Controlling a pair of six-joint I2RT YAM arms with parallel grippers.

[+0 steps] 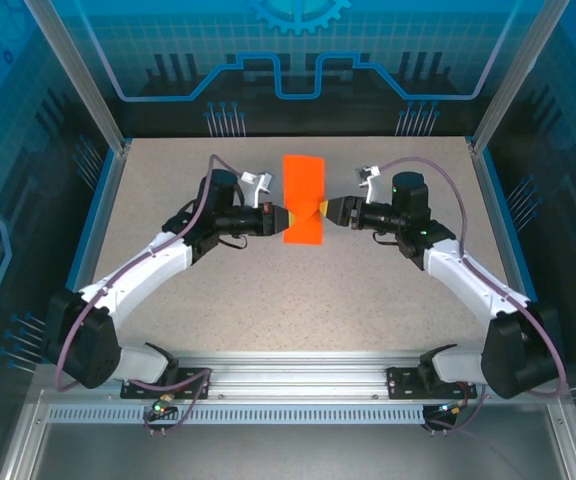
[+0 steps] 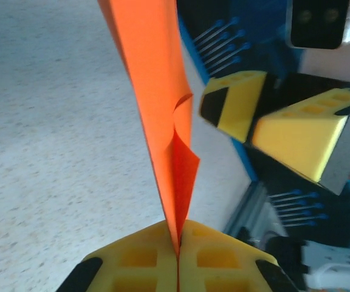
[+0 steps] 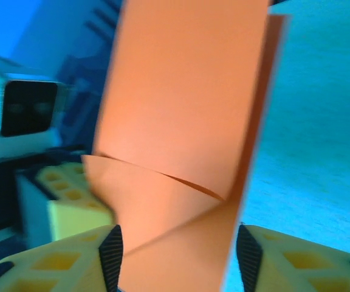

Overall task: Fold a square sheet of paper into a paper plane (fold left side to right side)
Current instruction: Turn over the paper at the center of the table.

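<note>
Your left gripper [image 2: 178, 246] pinches the half-folded square sheet of paper [image 2: 157, 91] tight, your right gripper [image 3: 178, 246] gapes around it: keep its edges matched as you crease.

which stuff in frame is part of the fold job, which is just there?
Job: orange paper sheet, folded over; left gripper, shut on its edge; right gripper, open, paper between its fingers.
Not the job: speckled table; metal rail at the near edge; blue enclosure walls.
</note>
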